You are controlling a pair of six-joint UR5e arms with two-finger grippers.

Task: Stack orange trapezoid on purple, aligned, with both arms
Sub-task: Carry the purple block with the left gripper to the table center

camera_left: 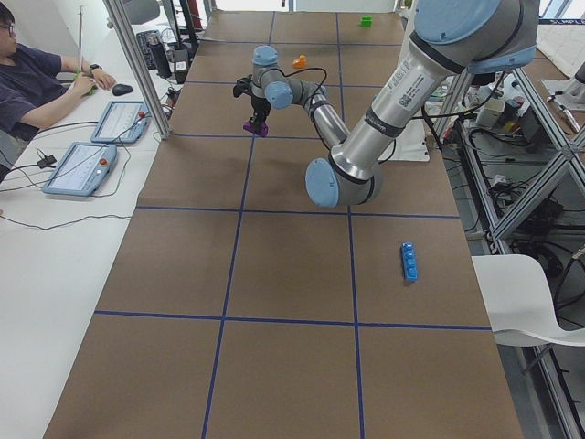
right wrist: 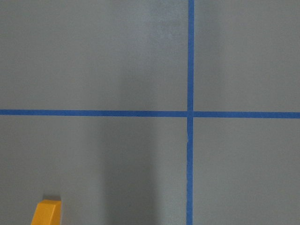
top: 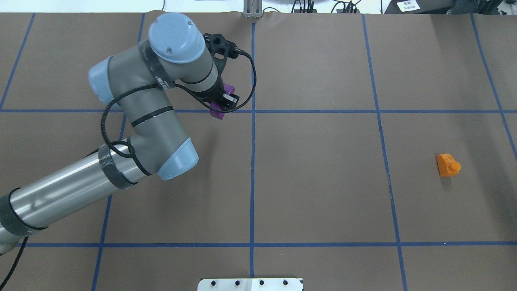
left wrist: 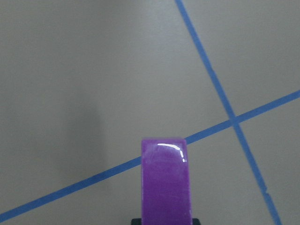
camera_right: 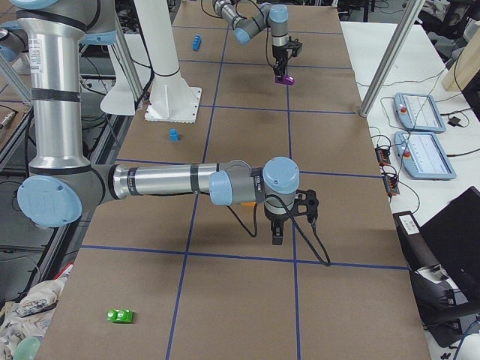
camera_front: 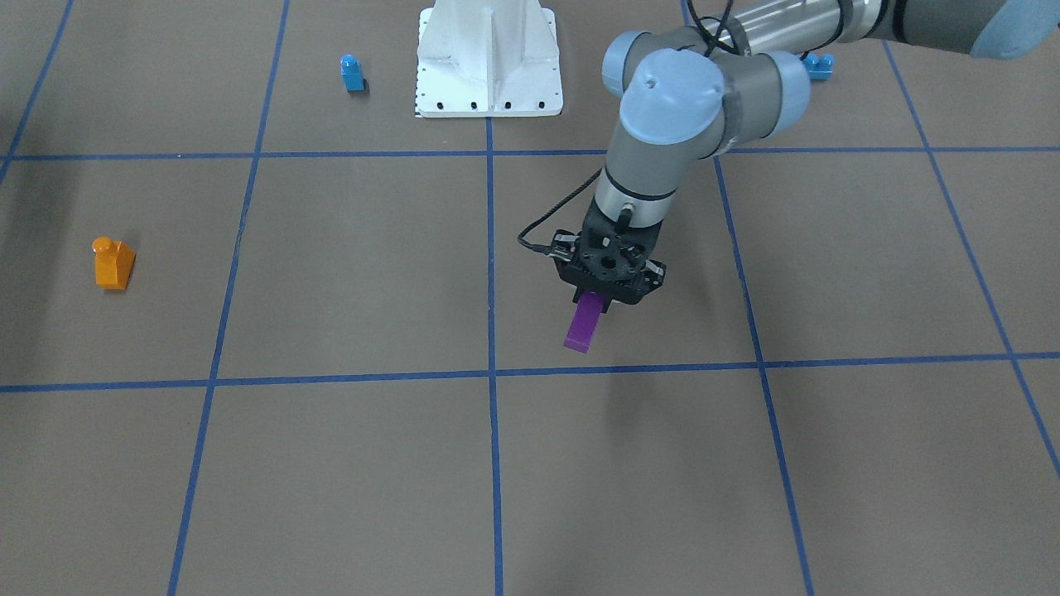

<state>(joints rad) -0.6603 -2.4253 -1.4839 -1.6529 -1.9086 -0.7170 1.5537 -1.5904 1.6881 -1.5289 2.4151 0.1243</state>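
The purple block [camera_front: 584, 327] hangs lengthwise from my left gripper [camera_front: 593, 305], which is shut on it and holds it above the table near a blue tape line. It also shows in the overhead view [top: 218, 112] and fills the lower middle of the left wrist view [left wrist: 166, 183]. The orange trapezoid [top: 447, 165] lies alone on the table far to the robot's right [camera_front: 113, 263]; its corner shows at the bottom left of the right wrist view [right wrist: 47, 212]. My right gripper [camera_right: 274, 234] shows only in the exterior right view, pointing down above the table; I cannot tell if it is open.
A small blue one-stud block [camera_front: 352, 73] and a blue brick [camera_front: 820, 66] lie near the white base plate [camera_front: 489, 83]. A green block [camera_right: 120, 316] lies at the table's right end. An operator [camera_left: 37, 78] sits at a side desk.
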